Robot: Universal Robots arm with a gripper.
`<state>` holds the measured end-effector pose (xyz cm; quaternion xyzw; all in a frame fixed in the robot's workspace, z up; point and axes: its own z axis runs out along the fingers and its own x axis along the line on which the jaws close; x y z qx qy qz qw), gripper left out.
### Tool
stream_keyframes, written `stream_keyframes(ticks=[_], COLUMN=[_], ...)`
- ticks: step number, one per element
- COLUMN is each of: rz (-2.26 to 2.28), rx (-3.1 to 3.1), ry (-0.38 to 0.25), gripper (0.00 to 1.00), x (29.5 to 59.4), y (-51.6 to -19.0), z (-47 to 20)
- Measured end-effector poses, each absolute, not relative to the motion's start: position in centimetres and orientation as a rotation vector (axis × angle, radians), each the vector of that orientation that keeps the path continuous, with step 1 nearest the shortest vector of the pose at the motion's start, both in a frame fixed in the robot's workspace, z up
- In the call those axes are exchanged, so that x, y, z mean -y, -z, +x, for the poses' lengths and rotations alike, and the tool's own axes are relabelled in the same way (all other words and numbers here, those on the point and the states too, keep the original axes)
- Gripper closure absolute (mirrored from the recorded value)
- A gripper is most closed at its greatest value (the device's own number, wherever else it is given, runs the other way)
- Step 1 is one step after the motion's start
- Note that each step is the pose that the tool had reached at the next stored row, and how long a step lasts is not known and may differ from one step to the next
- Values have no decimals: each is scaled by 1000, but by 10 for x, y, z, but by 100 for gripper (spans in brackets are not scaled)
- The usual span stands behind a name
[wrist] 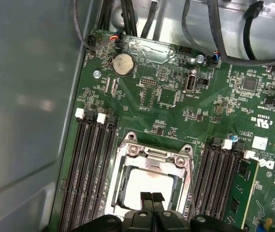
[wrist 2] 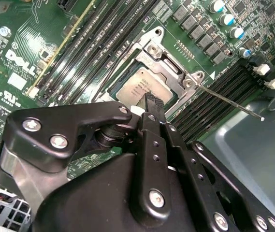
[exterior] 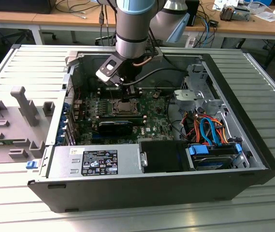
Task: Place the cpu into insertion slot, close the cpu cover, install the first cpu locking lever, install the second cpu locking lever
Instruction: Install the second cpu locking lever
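**Cpu (wrist 2: 139,88) in its slot**

We see it lying in the insertion slot (wrist: 118,191), with the cpu cover (wrist: 151,157) down around it, inside the computer case (exterior: 142,191). Our pincer (wrist: 151,195), pressed together and empty, hangs right over it.

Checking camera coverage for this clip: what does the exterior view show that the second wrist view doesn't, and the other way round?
Exterior view, not the second wrist view: the whole computer case, its power supply, blue and orange cables and the grey fixture on the exterior view's left. Second wrist view, not the exterior: the cpu up close, the cpu cover framing it, and a thin lever reaching past the memory slots. Both: the green board and the claw, shut, just above the cpu.
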<state>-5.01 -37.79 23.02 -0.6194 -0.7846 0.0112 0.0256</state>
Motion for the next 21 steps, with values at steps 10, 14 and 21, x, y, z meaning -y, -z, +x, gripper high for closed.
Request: stream_keyframes(ticks=[10, 14, 21], rz=[-1765, -1730, -1671], rx=[2538, 2563, 2603], ry=[-39, -40, -42], gripper=[89, 89, 89], x=[378, 378, 378], y=[-230, -230, -230], z=[-50, -50, -50])
